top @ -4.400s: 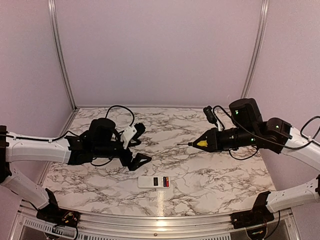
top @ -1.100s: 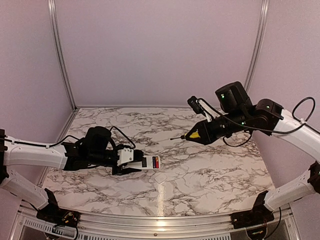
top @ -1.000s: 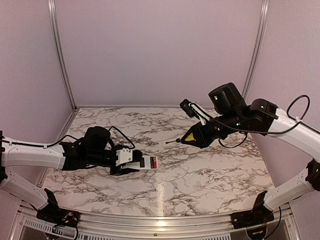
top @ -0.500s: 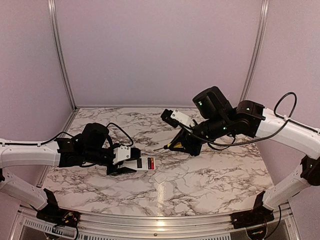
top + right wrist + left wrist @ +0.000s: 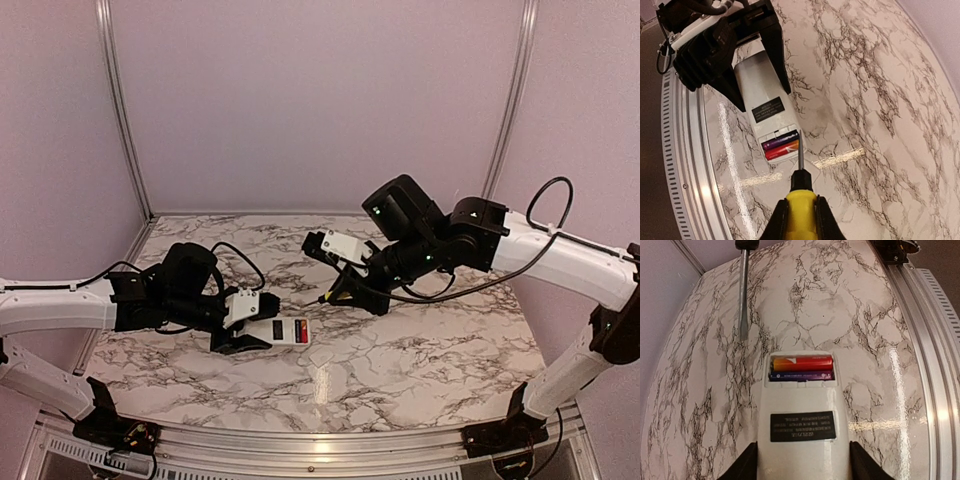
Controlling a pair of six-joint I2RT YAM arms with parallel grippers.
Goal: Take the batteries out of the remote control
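Observation:
The white remote control (image 5: 283, 331) is held up off the table, back side up, with its battery bay open. My left gripper (image 5: 240, 325) is shut on its rear end; in the left wrist view the black fingers (image 5: 746, 466) flank the remote (image 5: 802, 410). A red battery (image 5: 801, 363) and a dark blue-black battery (image 5: 801, 375) sit side by side in the bay. My right gripper (image 5: 800, 227) is shut on the yellow-handled screwdriver (image 5: 801, 207). Its shaft tip hovers short of the batteries (image 5: 782, 145). The shaft also shows in the left wrist view (image 5: 743, 295).
A small white cover piece (image 5: 814, 161) lies flat on the marble table (image 5: 420, 340) just past the remote's open end. The metal rail (image 5: 927, 340) runs along the near edge. The left arm's fingers and cables (image 5: 720, 45) crowd the remote's rear.
The left gripper has closed on the remote, which lay free 4.4 s ago, and drawn it left. The right arm has swung left and down, bringing the screwdriver tip toward the battery bay.

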